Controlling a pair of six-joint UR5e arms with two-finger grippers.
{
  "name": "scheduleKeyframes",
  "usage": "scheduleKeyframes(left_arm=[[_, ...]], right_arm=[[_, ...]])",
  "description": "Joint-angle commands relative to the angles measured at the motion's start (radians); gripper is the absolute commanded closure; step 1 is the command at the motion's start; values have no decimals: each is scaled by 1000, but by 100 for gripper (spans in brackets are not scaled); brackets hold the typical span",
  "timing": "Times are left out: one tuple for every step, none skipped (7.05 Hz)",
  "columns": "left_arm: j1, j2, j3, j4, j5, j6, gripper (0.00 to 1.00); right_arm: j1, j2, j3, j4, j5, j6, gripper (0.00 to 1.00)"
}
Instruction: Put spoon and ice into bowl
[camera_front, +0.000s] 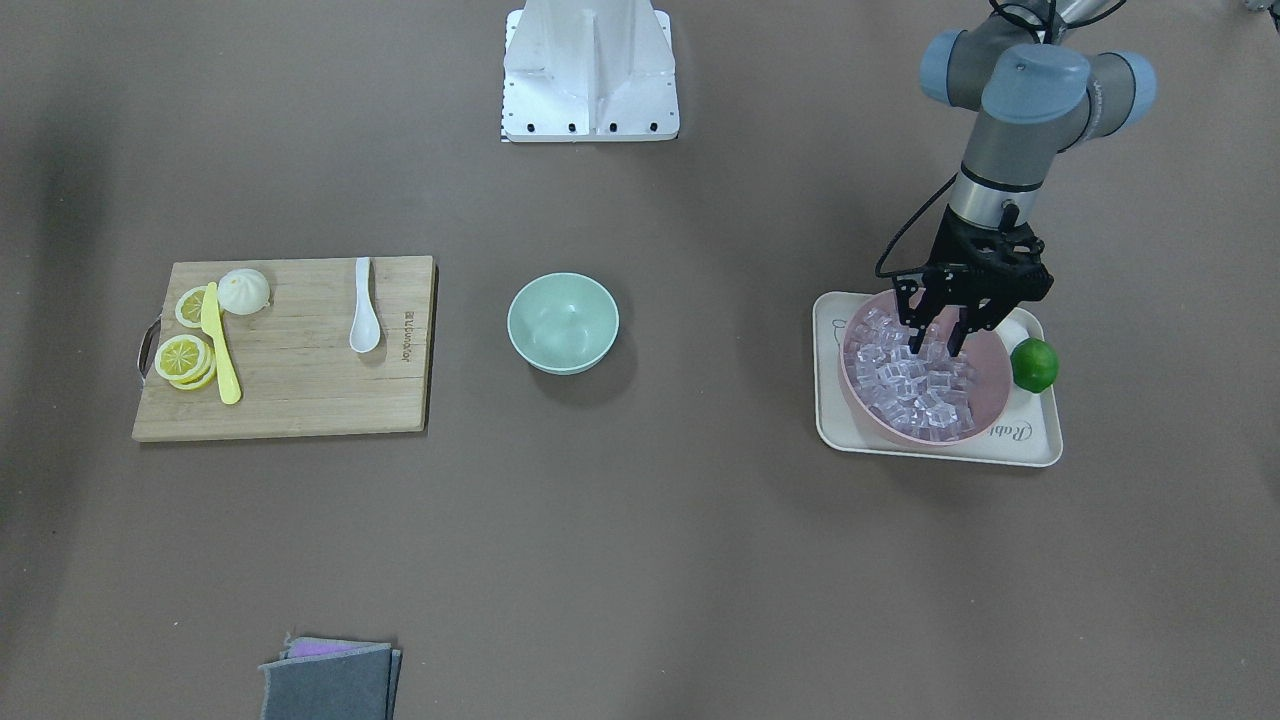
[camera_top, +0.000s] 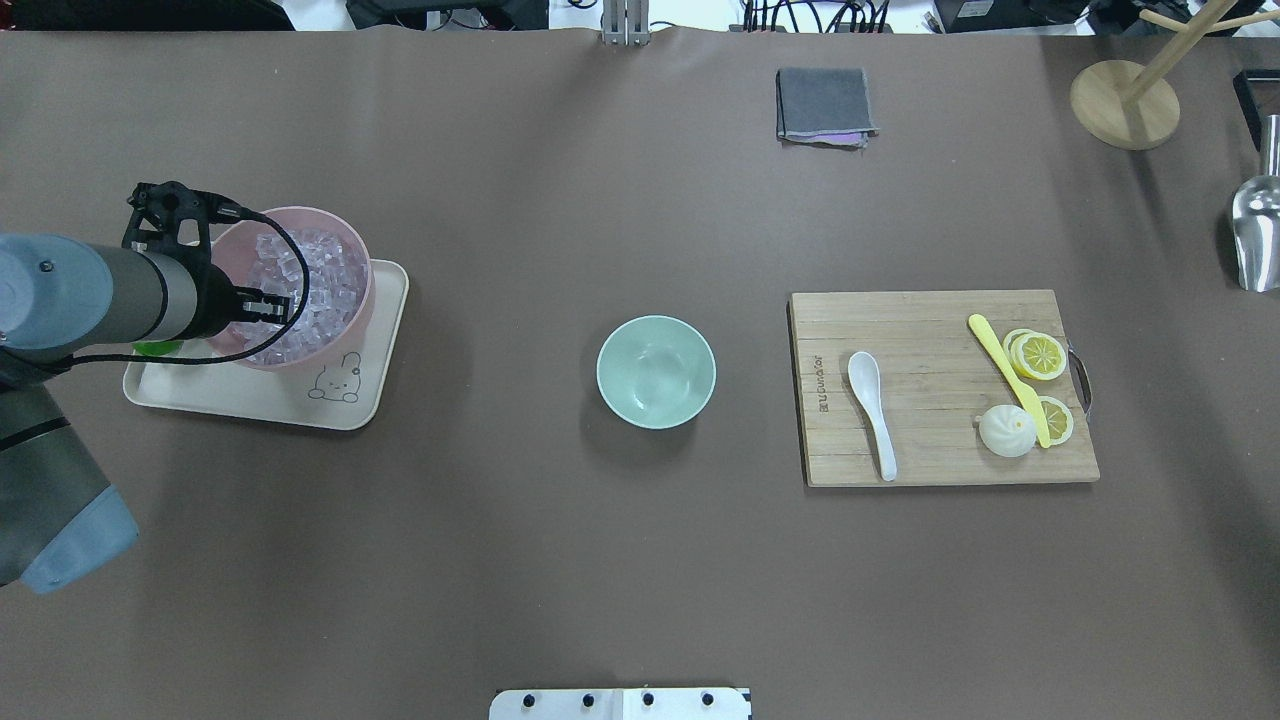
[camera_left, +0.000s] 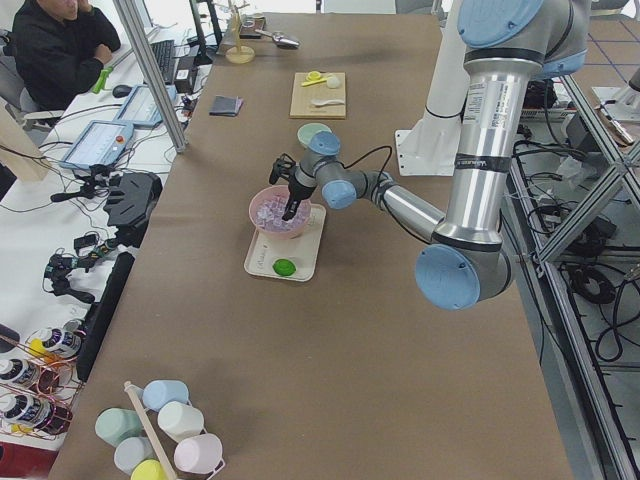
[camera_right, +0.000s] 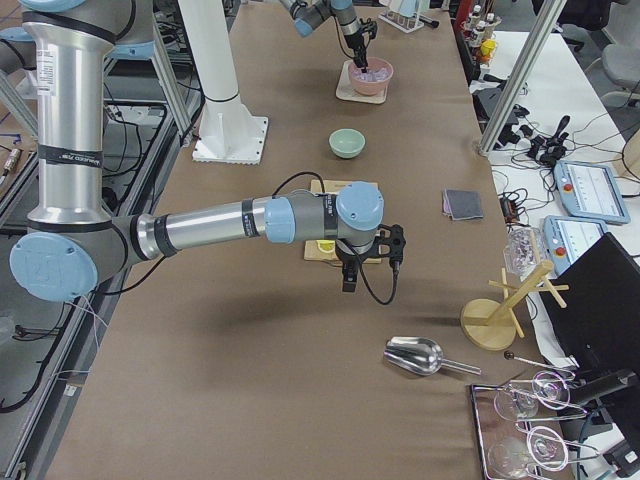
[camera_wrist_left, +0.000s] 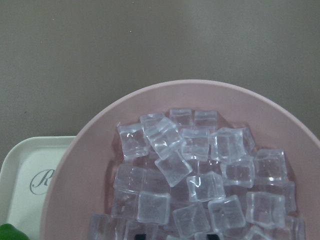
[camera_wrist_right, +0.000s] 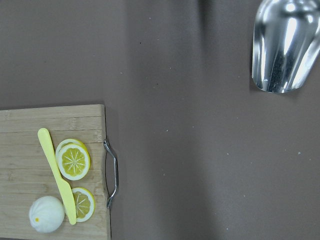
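The white spoon (camera_front: 363, 320) lies on the wooden cutting board (camera_front: 300, 390), also in the overhead view (camera_top: 870, 405). The empty mint-green bowl (camera_front: 563, 322) stands mid-table (camera_top: 656, 372). The ice (camera_front: 910, 385) is a heap of clear cubes in a pink bowl (camera_front: 990, 405), seen close in the left wrist view (camera_wrist_left: 200, 175). My left gripper (camera_front: 934, 340) is open, fingertips just above the cubes (camera_top: 285, 300). My right gripper (camera_right: 350, 282) hovers beyond the board's handle end; it is open.
The pink bowl sits on a cream tray (camera_front: 1030, 440) beside a lime (camera_front: 1034, 364). The board also holds a yellow knife (camera_front: 222, 350), lemon slices (camera_front: 182, 357) and a bun (camera_front: 245, 290). A folded grey cloth (camera_top: 822, 105), a metal scoop (camera_top: 1258, 235) and a wooden stand (camera_top: 1125, 105) lie farther off.
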Motion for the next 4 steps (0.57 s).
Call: scheduleKeyframes(left_arm=[[1,-1,1,0,-1,4,50],[3,-3,6,0,-2,4,53],[7,-6,9,0,-2,4,53],[9,-7,10,2,-2,4,57]], right_arm=[[0,0,-1,0,0,0,0],[0,0,-1,0,0,-1,0],[0,0,-1,0,0,-1,0],[0,0,-3,0,0,-1,0]])
